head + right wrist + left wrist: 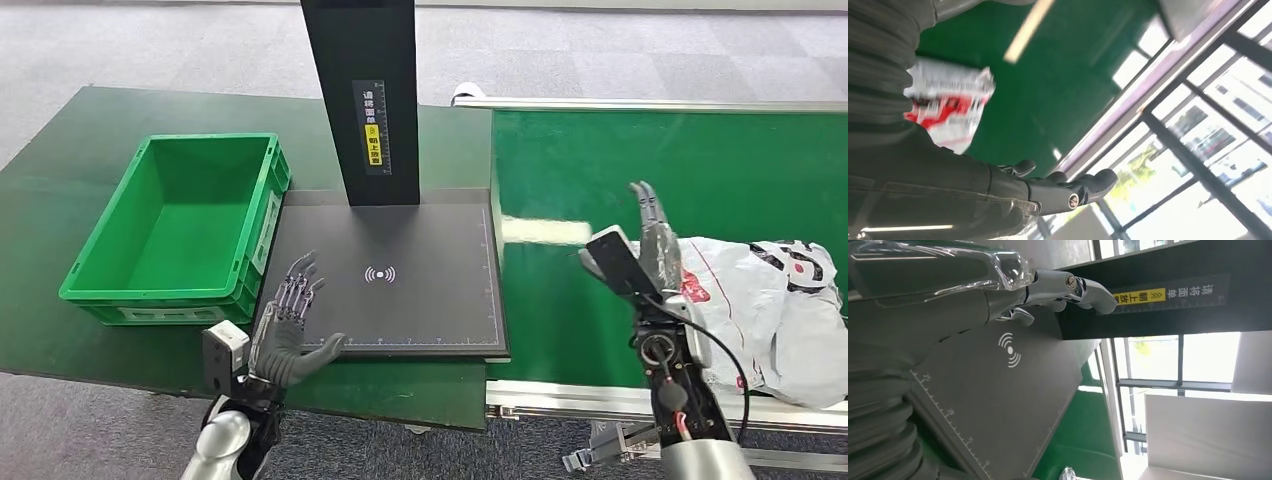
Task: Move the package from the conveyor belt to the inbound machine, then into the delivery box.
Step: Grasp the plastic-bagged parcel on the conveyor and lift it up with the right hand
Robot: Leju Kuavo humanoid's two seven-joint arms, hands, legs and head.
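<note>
The package (775, 305), a crumpled grey-white plastic mailer bag with red and black printing, lies on the green conveyor belt (600, 290) at the right edge of the head view, lower right of the frame. It looks soft and loosely filled, its film wrinkled and glossy, so it will likely sag and slip instead of keeping its shape.

The right hand (655, 240) stands just beside the bag's left edge, fingers apart and pointing up the frame, holding nothing; whether it touches the film I cannot tell. That stance suggests it is lined up to close on the bag's near end.

The left hand (295, 320) hangs over the lower left corner of the inbound machine (420, 300) (the black pad with the white wave symbol and a black post rising behind it), fingers spread and empty, probably waiting to receive the bag there. The green delivery box (255, 215) sits on the bench in the left of the frame, touching the pad's edge, a short onward move.
</note>
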